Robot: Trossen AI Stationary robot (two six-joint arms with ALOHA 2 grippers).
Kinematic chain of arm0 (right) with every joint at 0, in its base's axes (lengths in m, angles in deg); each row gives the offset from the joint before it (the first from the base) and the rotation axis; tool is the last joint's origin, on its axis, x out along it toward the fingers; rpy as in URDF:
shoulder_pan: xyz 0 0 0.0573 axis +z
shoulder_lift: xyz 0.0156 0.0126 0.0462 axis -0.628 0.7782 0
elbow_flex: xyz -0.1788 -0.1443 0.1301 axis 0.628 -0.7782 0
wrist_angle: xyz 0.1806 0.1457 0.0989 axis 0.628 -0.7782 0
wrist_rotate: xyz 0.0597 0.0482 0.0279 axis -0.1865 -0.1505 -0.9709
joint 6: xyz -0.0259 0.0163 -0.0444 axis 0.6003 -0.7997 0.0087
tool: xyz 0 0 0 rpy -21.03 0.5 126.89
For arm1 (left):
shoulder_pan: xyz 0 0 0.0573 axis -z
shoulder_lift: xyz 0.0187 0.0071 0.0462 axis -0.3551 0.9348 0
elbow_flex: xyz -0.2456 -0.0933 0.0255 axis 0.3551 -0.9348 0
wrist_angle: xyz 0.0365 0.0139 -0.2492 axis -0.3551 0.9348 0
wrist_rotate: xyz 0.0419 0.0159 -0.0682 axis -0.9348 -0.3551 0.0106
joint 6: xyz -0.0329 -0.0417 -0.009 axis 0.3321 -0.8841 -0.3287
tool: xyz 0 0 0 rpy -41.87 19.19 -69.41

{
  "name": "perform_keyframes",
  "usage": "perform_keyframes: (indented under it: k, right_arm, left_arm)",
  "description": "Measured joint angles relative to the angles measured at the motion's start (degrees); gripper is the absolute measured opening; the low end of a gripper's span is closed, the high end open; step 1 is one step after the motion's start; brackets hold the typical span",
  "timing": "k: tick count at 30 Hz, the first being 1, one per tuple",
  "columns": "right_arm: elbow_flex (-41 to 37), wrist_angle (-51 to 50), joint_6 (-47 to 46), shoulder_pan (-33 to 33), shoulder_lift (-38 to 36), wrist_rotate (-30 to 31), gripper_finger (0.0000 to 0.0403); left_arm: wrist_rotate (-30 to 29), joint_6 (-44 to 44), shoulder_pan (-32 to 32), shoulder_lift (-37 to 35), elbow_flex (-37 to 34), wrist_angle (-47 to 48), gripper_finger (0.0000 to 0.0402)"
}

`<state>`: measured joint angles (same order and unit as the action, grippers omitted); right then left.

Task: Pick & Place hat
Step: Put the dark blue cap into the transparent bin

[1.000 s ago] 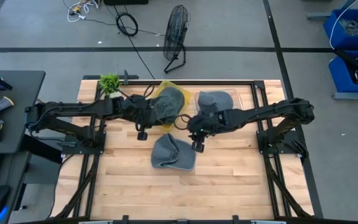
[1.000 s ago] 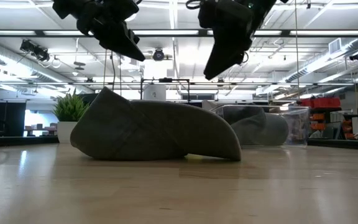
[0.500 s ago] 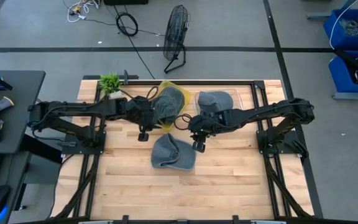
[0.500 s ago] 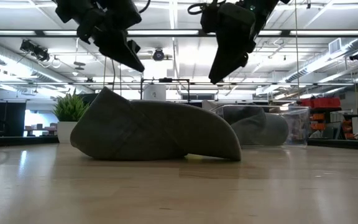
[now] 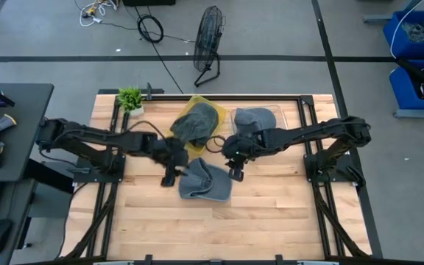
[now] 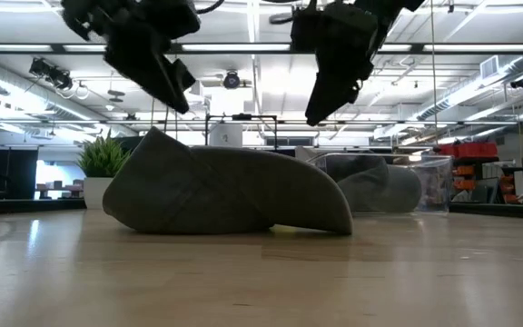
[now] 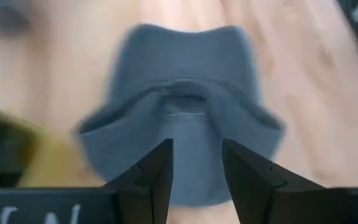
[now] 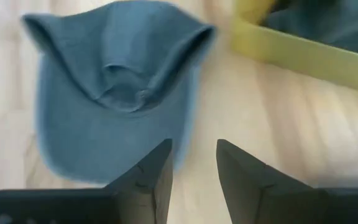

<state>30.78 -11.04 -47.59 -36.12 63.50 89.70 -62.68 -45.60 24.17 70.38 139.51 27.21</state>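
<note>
A grey-blue hat (image 5: 205, 181) lies on the wooden table near its middle, its opening showing, also seen in the low view (image 6: 225, 193). My left gripper (image 5: 169, 177) hovers just off the hat's left side, open, its fingers (image 7: 196, 168) aimed at the hat (image 7: 179, 106). My right gripper (image 5: 233, 173) hovers off the hat's far right side, open (image 8: 193, 165), with the hat (image 8: 110, 93) ahead of it. In the low view both grippers (image 6: 175, 98) (image 6: 316, 113) hang above the hat without touching it.
At the table's far side, a yellow bin (image 5: 196, 121) holds a dark hat and a clear bin (image 5: 255, 118) holds a grey one. A small green plant (image 5: 129, 97) stands at the far left corner. Bare wood spreads toward the near edge.
My left gripper has swung from beside the yellow bin toward the table's near edge and now sits lower beside the hat on the table. The hat has not moved.
</note>
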Motion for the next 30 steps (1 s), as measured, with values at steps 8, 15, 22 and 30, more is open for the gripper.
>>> perform_keyframes:
  k: [8, 15, 22, 30]
  right_arm:
    - [-0.01, 1.88, 5.47, 1.45, 3.78, -2.41, 0.0128]
    - [-0.01, 1.71, 5.87, 1.64, 5.22, -2.31, 0.0128]
    - [-0.01, 2.64, 5.80, 1.62, 5.22, -2.30, 0.0128]
    - [-0.01, 2.88, 6.32, 2.04, 5.22, -1.82, 0.0128]
  left_arm:
    - [-2.95, -13.59, 11.86, 5.92, 0.00, -1.19, 0.0136]
    - [-10.92, -26.73, 19.46, 11.85, 0.02, -2.44, 0.0136]
    - [-20.56, -34.39, 24.07, 18.54, 0.02, -8.51, 0.0136]
    - [-28.98, -34.09, 24.11, 22.29, -0.02, -11.59, 0.0095]
